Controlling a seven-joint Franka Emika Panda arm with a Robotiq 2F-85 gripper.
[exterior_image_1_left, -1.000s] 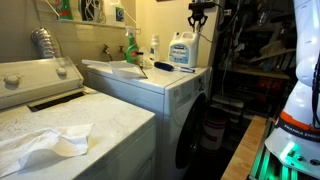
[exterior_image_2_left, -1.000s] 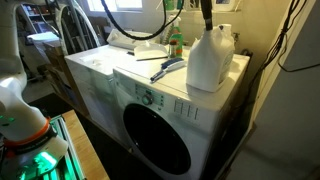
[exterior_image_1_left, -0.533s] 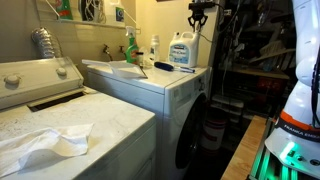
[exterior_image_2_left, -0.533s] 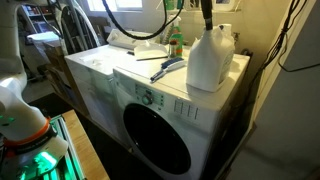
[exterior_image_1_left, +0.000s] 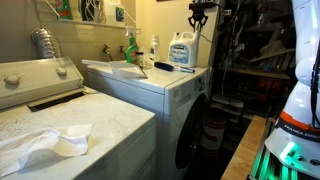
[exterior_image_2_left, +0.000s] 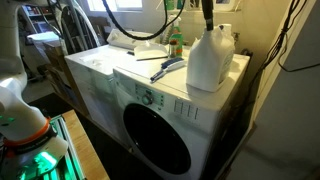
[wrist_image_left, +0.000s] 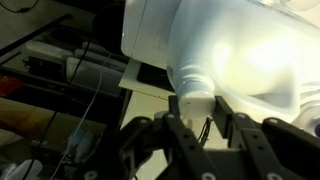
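Observation:
A white detergent jug with a blue label (exterior_image_1_left: 182, 50) stands at the near corner on top of a white front-loading machine (exterior_image_1_left: 180, 95); it also shows in an exterior view (exterior_image_2_left: 210, 60). My gripper (exterior_image_1_left: 200, 16) hangs just above the jug in both exterior views (exterior_image_2_left: 207, 16). In the wrist view the jug (wrist_image_left: 240, 45) fills the top. Its white cap (wrist_image_left: 192, 85) sits between my two black fingers (wrist_image_left: 198, 108), which grip it from either side. The gripper is partly closed and holds the cap.
A dark-handled brush (exterior_image_2_left: 168, 68), a green bottle (exterior_image_2_left: 176, 45) and a white dustpan (exterior_image_2_left: 150, 50) lie to the left of the jug. A green spray bottle (exterior_image_1_left: 129, 47) stands by the wall. A white cloth (exterior_image_1_left: 45, 143) lies on the top-loading washer. Dark cluttered shelves (exterior_image_1_left: 250, 60) stand beside the machine.

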